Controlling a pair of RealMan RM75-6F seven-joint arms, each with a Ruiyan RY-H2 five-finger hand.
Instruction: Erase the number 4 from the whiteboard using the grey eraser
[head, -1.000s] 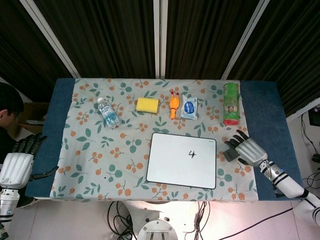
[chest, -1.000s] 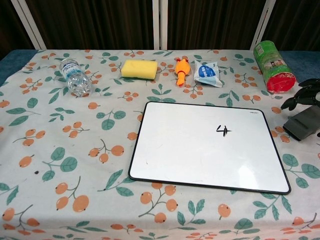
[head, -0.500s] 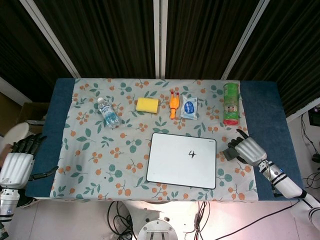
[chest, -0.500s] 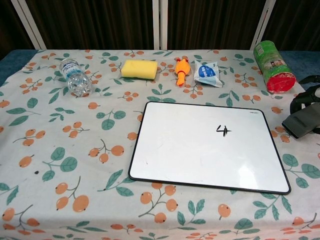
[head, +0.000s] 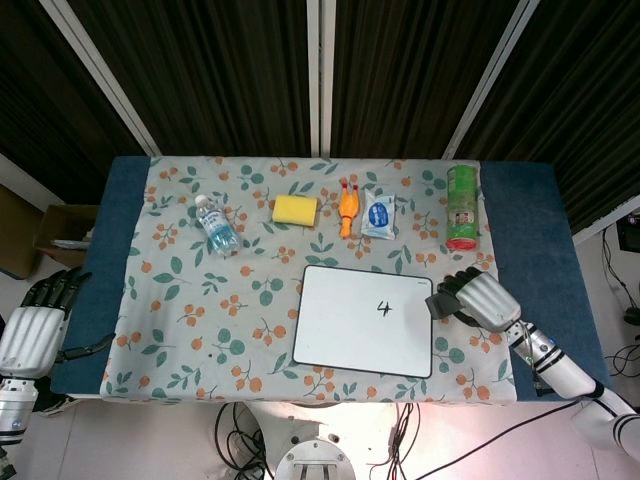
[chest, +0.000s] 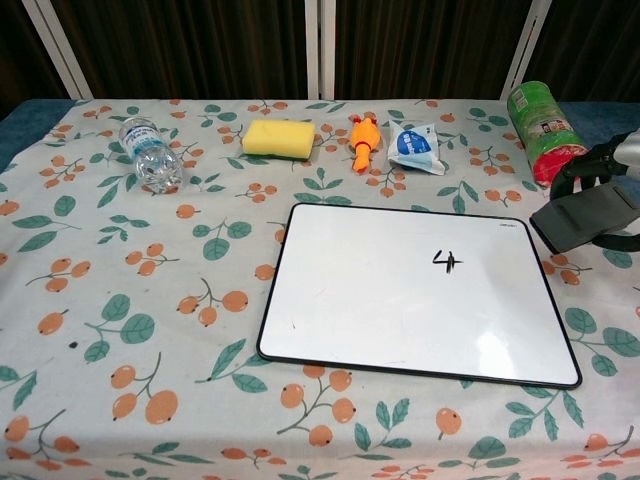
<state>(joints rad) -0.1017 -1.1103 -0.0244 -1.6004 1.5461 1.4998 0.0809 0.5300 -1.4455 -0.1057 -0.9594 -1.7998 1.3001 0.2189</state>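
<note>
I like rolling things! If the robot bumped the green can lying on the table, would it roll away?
Probably yes. The green can lies on its side and looks round, so a sideways nudge would likely roll it. The tablecloth is soft, which may slow it. It looks stiff, not squishy.

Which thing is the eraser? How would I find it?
Look at the whiteboard lying flat in the middle of the flowery tablecloth, with a 4 on it. At its right edge, the right hand holds the grey eraser, a flat dark grey block. The yellow sponge is blocky too, but bright and untouched.
</note>
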